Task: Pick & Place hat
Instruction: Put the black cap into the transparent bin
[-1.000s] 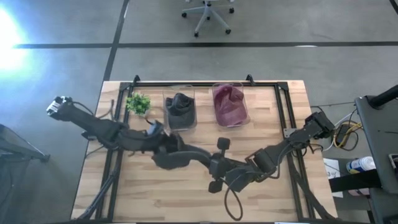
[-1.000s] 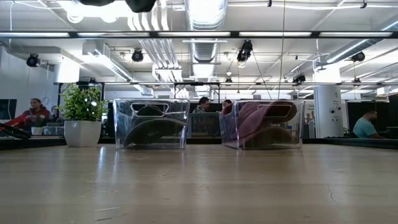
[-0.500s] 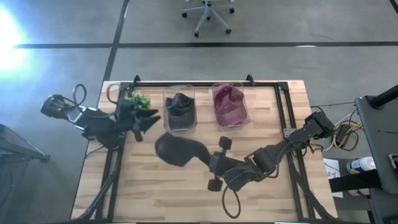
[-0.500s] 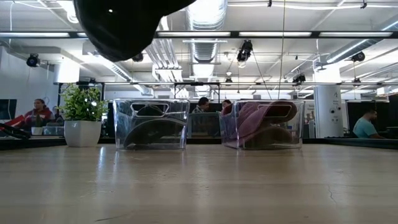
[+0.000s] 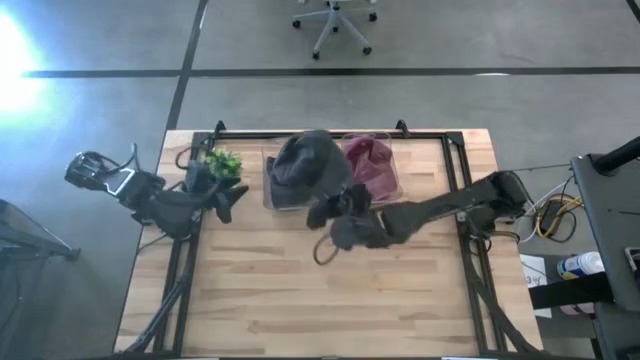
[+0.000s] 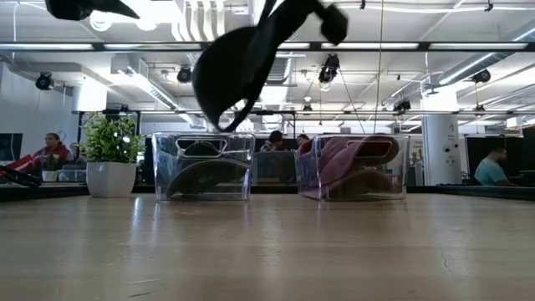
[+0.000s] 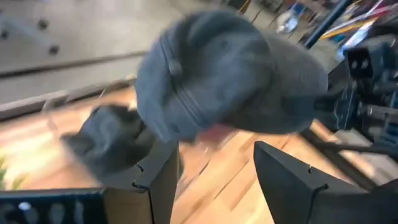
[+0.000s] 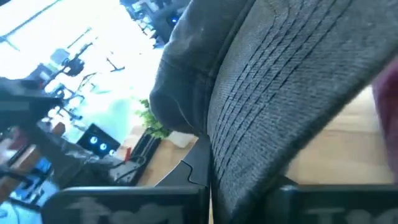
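Your right gripper (image 5: pixel 335 212) is clamped on the brim of a dark grey hat (image 5: pixel 310 165), and it holds that hat up in the air, well clear of the wooden table (image 5: pixel 300 300). The crown hangs just ahead of the fingertips, over the near edge of a clear bin (image 5: pixel 275 195) in which another dark hat (image 7: pixel 106 140) already lies. In the low view the held hat (image 6: pixel 234 71) shows tilted, high above that bin (image 6: pixel 203 167). Close beside your gripper, on its other side, sits a second clear bin (image 5: pixel 392 180) with a maroon hat (image 5: pixel 368 165) inside; the two bins stand side by side along the far part of the table.

Further out, past the dark-hat bin, you see a small green plant (image 5: pixel 222 164) in a white pot (image 6: pixel 110 178). Your left gripper (image 5: pixel 232 196) waits just beside that plant, well apart from the right one, its fingers (image 7: pixel 155 180) half open with nothing between them. From its wrist view the lifted hat (image 7: pixel 230 81) fills the space beyond the fingers.

Beyond the table, a white office chair (image 5: pixel 335 20) stands on the grey floor, and people (image 6: pixel 46 150) sit in the room behind.
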